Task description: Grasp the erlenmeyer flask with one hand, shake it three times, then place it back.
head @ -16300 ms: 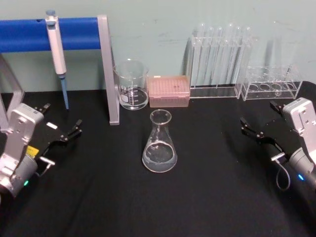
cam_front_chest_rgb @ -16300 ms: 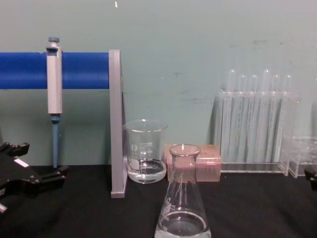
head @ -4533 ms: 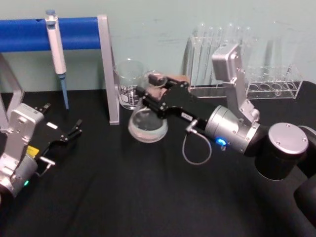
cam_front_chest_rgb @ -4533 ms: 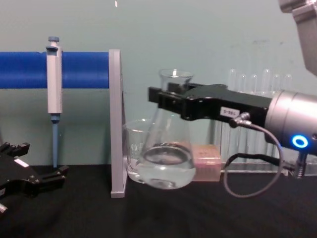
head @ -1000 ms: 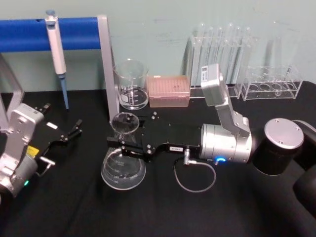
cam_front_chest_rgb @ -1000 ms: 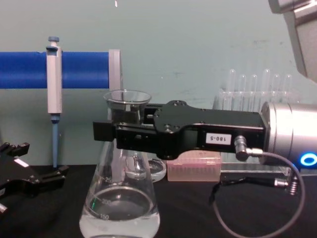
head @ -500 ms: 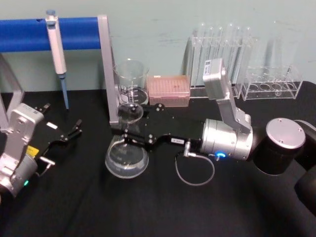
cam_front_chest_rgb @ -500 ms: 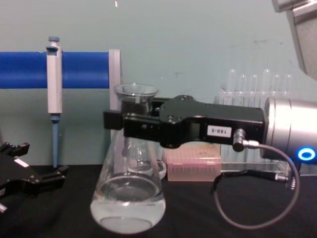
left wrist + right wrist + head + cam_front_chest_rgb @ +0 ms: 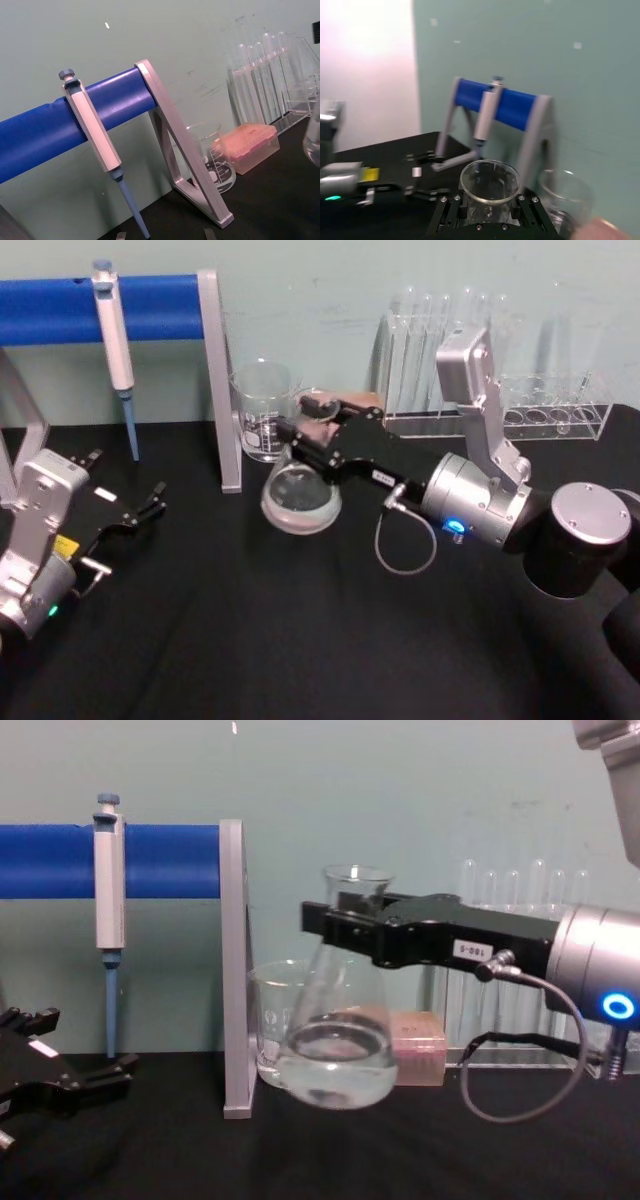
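Observation:
The erlenmeyer flask (image 9: 300, 502) is a clear glass cone with some clear liquid in it. It hangs tilted above the black table, just in front of the beaker. My right gripper (image 9: 312, 440), the hand, is shut on the flask's neck below the flared rim. From the chest, the flask (image 9: 335, 1065) hangs off the table with the gripper (image 9: 355, 932) clamped across its neck. The right wrist view looks down on the flask's rim (image 9: 490, 181) between the fingers (image 9: 451, 210). My left gripper (image 9: 128, 480) rests open at the table's left, away from the flask.
A glass beaker (image 9: 266, 410) stands right behind the flask. A pink tip box (image 9: 420, 1045) is beside it. A grey post (image 9: 218, 380) holds a blue bar with a pipette (image 9: 115, 330). Test-tube racks (image 9: 440, 350) line the back right.
My right gripper has swung the flask up, back and to the right, from low at the front left to just before the beaker. The left arm has not moved.

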